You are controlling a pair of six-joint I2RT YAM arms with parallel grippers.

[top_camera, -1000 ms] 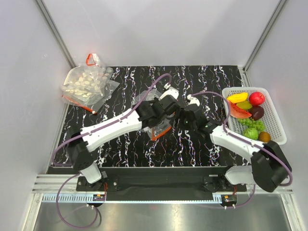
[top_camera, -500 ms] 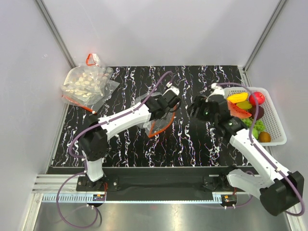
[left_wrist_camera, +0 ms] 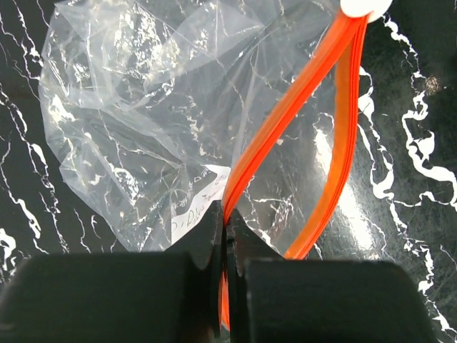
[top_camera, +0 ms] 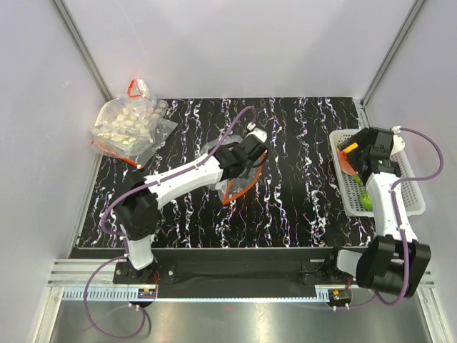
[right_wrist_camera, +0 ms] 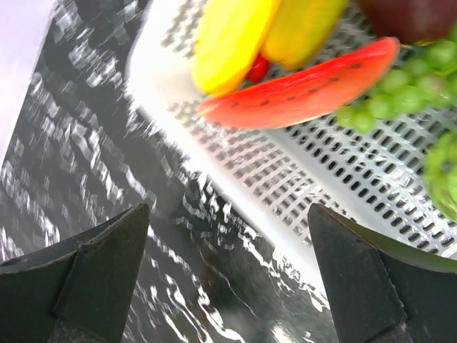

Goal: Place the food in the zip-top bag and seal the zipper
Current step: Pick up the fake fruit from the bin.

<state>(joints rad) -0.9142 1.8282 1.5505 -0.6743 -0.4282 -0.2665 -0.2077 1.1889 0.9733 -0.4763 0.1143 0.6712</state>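
Observation:
The zip-top bag lies crumpled mid-table, its mouth held apart in a loop. My left gripper is shut on the bag's near lip; in the left wrist view the jaws pinch the orange zipper and the clear film spreads beyond. My right gripper hangs open and empty over the left rim of the white basket. Its wrist view shows wide-apart fingers above the rim, with a watermelon slice, a yellow fruit and green grapes inside.
A larger clear bag of whitish pieces with a red loop lies at the back left corner. The basket also holds a green fruit. White walls enclose the black marbled table on three sides.
My right arm swung away from the bag at mid-table to the basket on the right, gripper open. My left gripper stayed shut on the bag's zipper lip, and the bag shifted slightly.

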